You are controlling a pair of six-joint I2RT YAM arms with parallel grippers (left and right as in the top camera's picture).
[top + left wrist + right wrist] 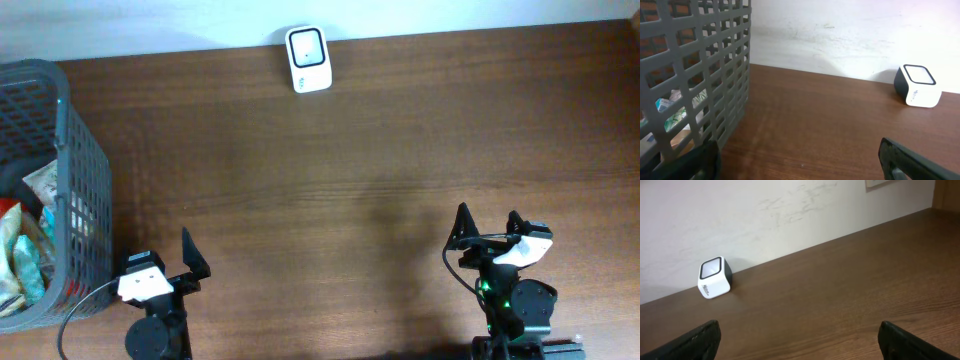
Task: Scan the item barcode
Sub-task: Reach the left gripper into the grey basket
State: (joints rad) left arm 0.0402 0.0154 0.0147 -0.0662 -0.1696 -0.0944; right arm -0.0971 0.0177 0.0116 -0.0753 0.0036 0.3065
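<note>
Gaping left tool, gaping right tool, one scanner, one basket

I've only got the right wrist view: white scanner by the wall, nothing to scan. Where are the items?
Observer: In a grey mesh basket at the left edge of the table, seen from overhead.
Operator: What's in it?
Observer: Several packets, piled loosely; no barcode is readable from here.
Operator: Which arm is closer?
Observer: The left end effector, open and empty, sits right beside the basket's near corner.
</note>
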